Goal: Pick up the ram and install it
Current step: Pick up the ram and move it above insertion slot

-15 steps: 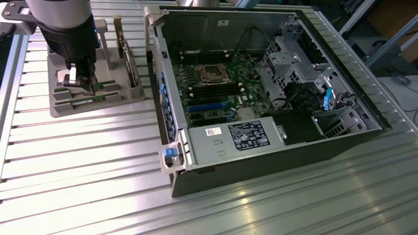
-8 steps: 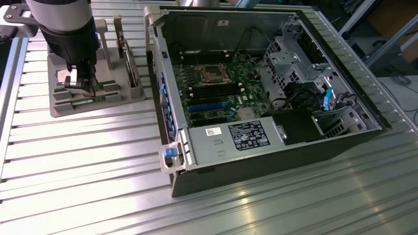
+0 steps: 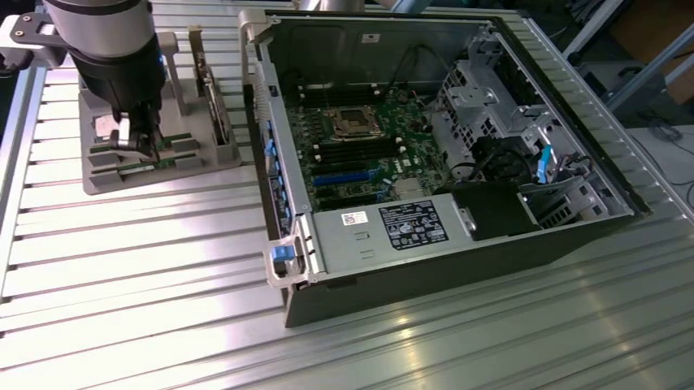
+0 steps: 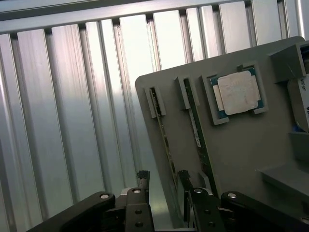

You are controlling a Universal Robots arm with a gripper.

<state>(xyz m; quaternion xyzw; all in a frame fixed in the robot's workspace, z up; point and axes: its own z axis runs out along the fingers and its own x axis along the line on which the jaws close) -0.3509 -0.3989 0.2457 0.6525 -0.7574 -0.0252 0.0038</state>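
At the exterior view's left, the open gripper [image 4: 163,176] appears to straddle the ram [image 4: 165,137], which stands upright in its grey holder [image 4: 241,145], not yet lifted. To the right, the computer case [image 3: 434,276] lies open, installation still undone.

Exterior view high and oblique; wrist view close above the shared grey tray [image 3: 119,180] [image 4: 241,145]

Robotics lab: slatted aluminium bench [image 3: 141,244]
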